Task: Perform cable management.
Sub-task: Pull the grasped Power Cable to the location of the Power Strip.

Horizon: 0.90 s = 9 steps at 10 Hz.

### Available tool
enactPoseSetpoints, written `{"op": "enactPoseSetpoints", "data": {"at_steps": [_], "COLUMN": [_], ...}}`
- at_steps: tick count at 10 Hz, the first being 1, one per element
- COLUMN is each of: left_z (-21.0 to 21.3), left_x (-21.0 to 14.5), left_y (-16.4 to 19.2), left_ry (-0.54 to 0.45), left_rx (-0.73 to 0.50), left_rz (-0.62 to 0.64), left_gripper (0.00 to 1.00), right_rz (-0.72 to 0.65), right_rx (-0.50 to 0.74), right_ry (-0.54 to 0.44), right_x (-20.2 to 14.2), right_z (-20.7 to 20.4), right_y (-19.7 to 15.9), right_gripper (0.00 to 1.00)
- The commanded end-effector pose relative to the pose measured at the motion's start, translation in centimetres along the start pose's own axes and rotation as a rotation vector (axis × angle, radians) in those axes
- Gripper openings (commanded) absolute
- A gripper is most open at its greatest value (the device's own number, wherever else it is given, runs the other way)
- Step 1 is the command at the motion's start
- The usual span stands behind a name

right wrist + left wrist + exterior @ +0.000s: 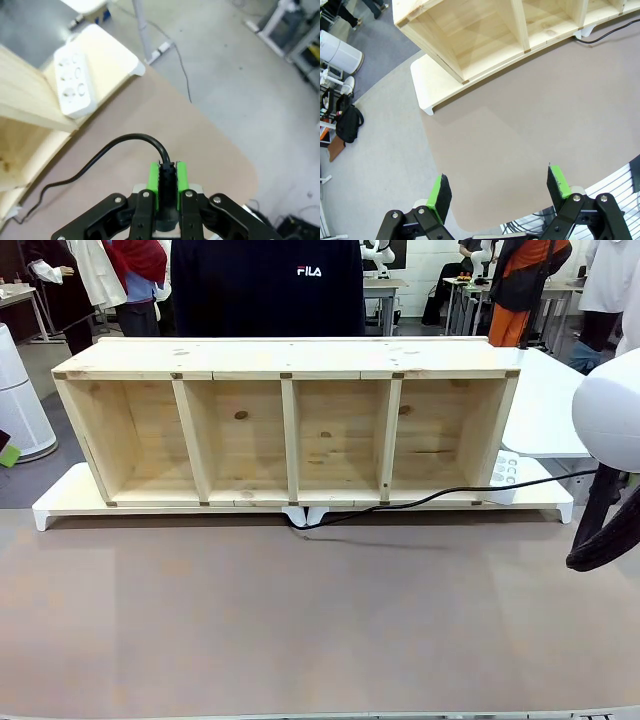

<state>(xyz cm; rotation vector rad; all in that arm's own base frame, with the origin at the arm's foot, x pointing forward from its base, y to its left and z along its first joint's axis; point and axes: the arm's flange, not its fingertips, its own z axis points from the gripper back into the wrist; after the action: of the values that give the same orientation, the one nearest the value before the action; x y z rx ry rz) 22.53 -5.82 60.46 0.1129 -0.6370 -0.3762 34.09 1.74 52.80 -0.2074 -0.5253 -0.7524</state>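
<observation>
Pinching the cable (131,136) by its plug (167,185) in the right jaws; holding the left jaws wide apart, empty, above the bench (520,125).

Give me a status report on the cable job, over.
Right gripper shut on the cable at its plug. Left gripper open, empty, over the table. Cable trails along the wooden shelf's front. Nothing blocking it.

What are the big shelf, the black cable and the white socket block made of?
The shelf looks like unfinished pale wood, probably pine: grain and dark knots show. The cable seems rubber or soft plastic, matte black and bending in loose curves. The socket block looks like smooth, hard white plastic.
</observation>
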Motion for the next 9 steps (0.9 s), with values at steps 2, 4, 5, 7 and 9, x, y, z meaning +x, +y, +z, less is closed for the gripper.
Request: {"op": "enactPoseSetpoints", "data": {"at_steps": [2,4,5,7,9], "left_z": [0.0,0.0,0.0,0.0,0.0], "left_x": [0.0,0.0,0.0,0.0,0.0], "left_y": [0.0,0.0,0.0,0.0,0.0], "left_ry": [-0.001,-0.001,-0.001,-0.001,-0.001], "left_rx": [-0.005,-0.005,-0.005,-0.005,-0.005], "left_rz": [0.000,0.000,0.000,0.000,0.000], "left_gripper": [1.00,1.00,1.00,1.00,1.00], "right_rz": [0.079,-0.051,0.076,0.076,0.076], "right_rx": [0.072,0.142,0.086,0.086,0.086], "right_ry": [-0.107,-0.139,-0.091,-0.091,-0.091], "right_x": [2.7,3.3,2.2,2.2,2.2], "right_z": [1.9,3.0,2.8,2.8,2.8], "right_y": [2.3,4.1,2.5,2.5,2.5], "right_gripper": [0.17,0.17,0.17,0.17,0.17]}}
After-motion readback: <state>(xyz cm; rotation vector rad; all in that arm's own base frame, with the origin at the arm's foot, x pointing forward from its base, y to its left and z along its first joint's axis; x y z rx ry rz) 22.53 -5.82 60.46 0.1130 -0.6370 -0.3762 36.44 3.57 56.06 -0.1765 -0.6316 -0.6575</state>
